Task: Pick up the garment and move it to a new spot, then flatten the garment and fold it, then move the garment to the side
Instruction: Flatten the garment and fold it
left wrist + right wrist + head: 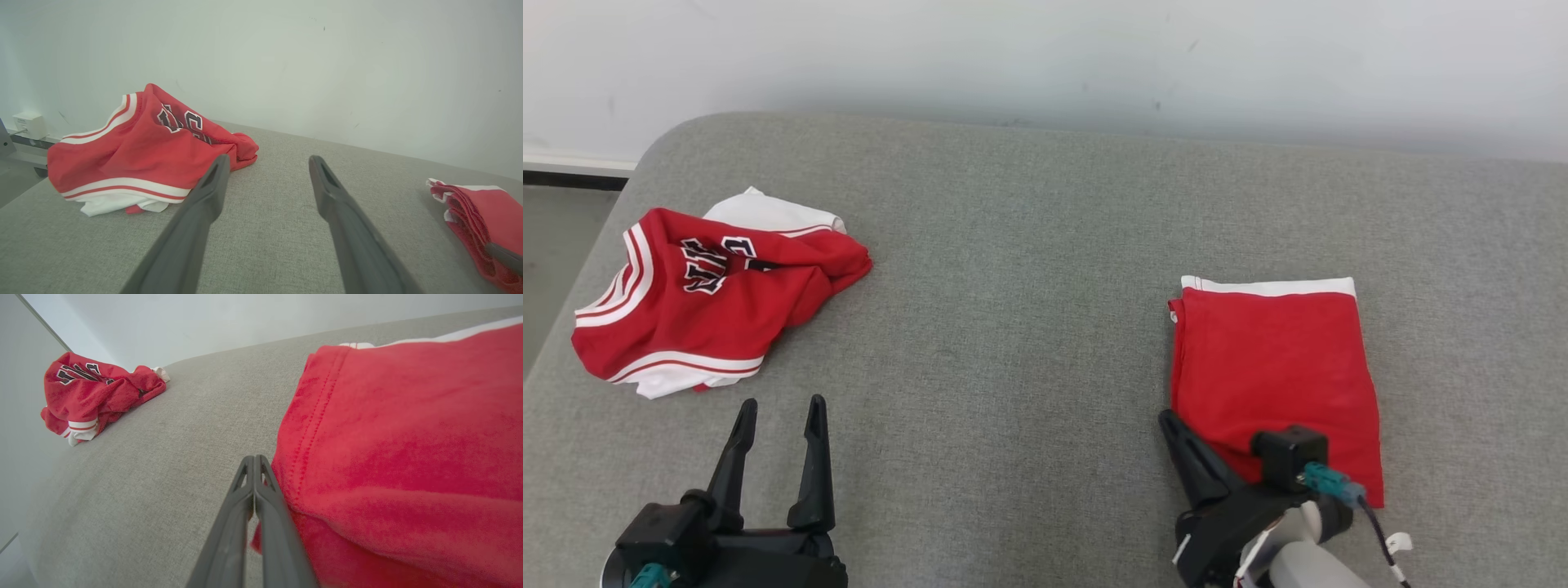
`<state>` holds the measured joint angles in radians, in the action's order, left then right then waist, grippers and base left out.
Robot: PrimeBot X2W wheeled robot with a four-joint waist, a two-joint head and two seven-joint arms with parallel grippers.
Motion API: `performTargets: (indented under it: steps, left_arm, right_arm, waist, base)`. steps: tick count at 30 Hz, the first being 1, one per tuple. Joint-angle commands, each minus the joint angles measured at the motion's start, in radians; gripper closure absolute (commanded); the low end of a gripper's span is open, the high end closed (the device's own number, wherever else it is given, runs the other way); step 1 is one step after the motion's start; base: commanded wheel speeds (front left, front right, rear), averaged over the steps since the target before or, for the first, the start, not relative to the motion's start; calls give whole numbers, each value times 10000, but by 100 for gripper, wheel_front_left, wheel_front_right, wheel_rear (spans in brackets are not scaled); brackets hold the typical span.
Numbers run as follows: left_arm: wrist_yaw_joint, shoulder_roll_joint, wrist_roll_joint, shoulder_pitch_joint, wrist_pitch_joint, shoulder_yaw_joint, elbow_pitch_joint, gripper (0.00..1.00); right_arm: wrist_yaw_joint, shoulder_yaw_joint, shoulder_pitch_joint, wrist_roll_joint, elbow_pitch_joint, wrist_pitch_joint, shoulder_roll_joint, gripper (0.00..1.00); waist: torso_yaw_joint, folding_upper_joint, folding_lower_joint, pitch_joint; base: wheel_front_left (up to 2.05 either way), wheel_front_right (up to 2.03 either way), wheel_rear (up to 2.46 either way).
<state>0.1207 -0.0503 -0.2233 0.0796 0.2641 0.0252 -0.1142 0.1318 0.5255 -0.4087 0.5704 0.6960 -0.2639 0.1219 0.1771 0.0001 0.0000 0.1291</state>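
Note:
The folded red garment (1274, 367) with a white strip along its far edge lies flat on the right of the grey cushion (1013, 327). My right gripper (1168, 420) sits at its near left corner. In the right wrist view that gripper (254, 459) is shut, its fingers pressed together along the garment's (408, 437) stitched edge, with a sliver of red cloth showing behind the gap between them lower down. My left gripper (780, 408) stands open over bare cushion at the lower left, nothing between its fingers (212, 183). From the left wrist, the folded garment (486, 212) lies at far right.
A crumpled red and white jersey (711, 302) with dark lettering lies at the cushion's far left, just beyond my left gripper (267, 159); the jersey (143, 155) (90, 392) is heaped. A pale wall (1045, 57) backs the cushion. Floor shows past the left edge.

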Motion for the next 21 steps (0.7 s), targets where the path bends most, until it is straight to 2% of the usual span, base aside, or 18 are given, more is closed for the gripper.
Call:
performTargets:
  steps: [1,5,15,21]
  left_arm:
    - [2,-3,-17,108,2,38,-22,0]
    - [9,-3,69,54,2,111,-20,0]
    - [56,-3,328,-288,2,298,-130,0]
    - [74,-5,572,-559,2,442,-230,0]
  right_arm:
    - [-24,12,75,-62,-56,-5,3,100]
    - [-24,-234,167,-309,-671,-6,-163,100]
    - [-24,-2136,1264,-944,-3441,-5,602,100]
    - [-24,-3345,2417,-1216,-4365,-4,887,100]
  waist:
    - [-14,-1,0,-16]
    - [-215,-1,0,-97]
    - [-1085,-1,0,-688]
    - [-1448,-1,0,-1122]
  base:
    - [0,0,0]
    - [0,0,0]
    - [0,0,0]
    - [0,0,0]
